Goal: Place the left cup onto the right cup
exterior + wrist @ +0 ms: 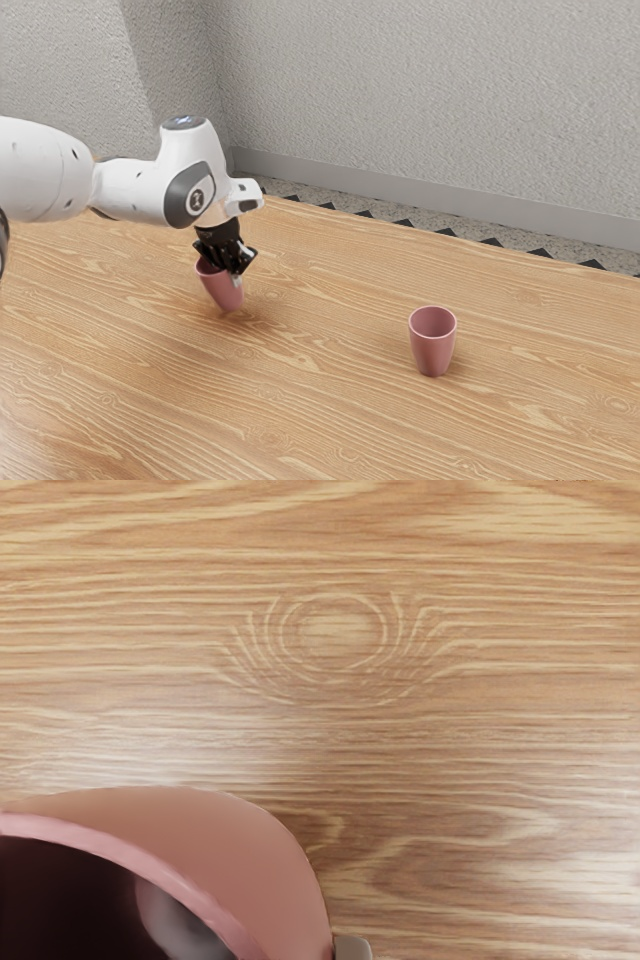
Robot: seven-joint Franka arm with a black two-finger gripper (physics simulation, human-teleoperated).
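Note:
Two pink cups are in play on the wooden table (pixel 330 400). The left cup (pixel 221 286) hangs tilted just above the tabletop, with my black gripper (pixel 231 272) shut on its rim. In the wrist view the same cup (pixel 200 850) looms large right under my hand, its dark inside partly visible. The right cup (pixel 432 340) stands upright on the table, well off toward the exterior view's right of my gripper, with its mouth open upward.
Bare wood lies between the two cups and all around them. A grey textured wall (pixel 430 90) runs behind the table's far edge, with a strip of patterned floor (pixel 480 232) below it.

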